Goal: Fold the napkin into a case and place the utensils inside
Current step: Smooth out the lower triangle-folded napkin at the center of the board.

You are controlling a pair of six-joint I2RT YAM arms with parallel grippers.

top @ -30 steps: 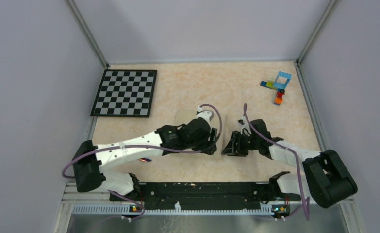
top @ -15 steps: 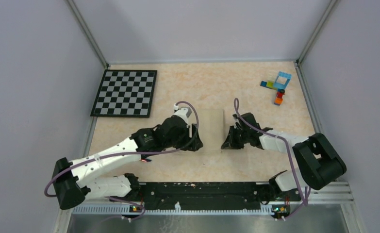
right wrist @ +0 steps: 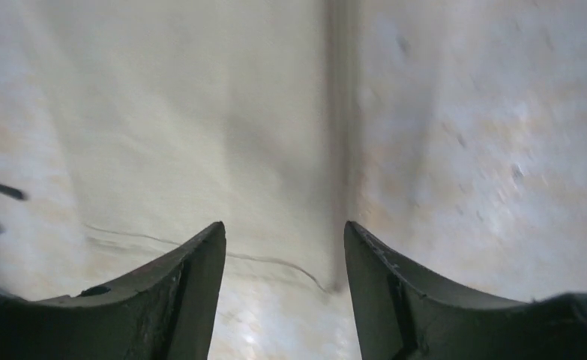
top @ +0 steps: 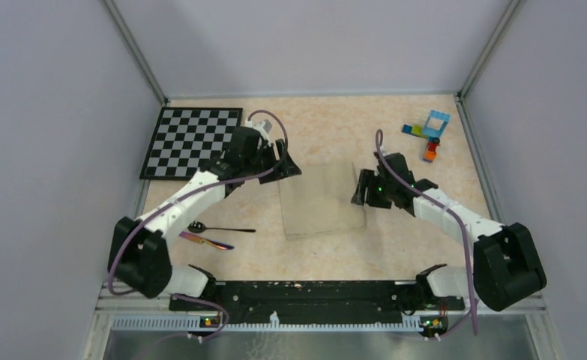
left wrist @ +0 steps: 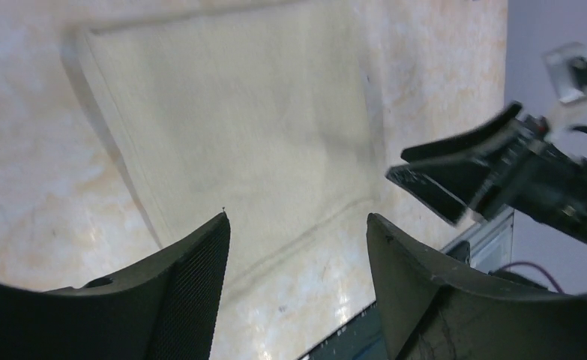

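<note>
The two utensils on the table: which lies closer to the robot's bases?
The rainbow-tinted utensil, shimmering orange-purple; the plain black spoon lies just beyond it, farther from the bases.

Your napkin (top: 321, 201) lies flat in the middle of the table (top: 327, 127), a slightly skewed rectangle. Your left gripper (top: 281, 166) is at its far-left corner and your right gripper (top: 362, 187) is at its right edge. Two utensils (top: 196, 226) lie near the table's left edge, toward the near side. The chequered board (top: 193, 142) fills the far-left corner, and the toy bricks (top: 429, 135) sit in the far-right corner.
</note>
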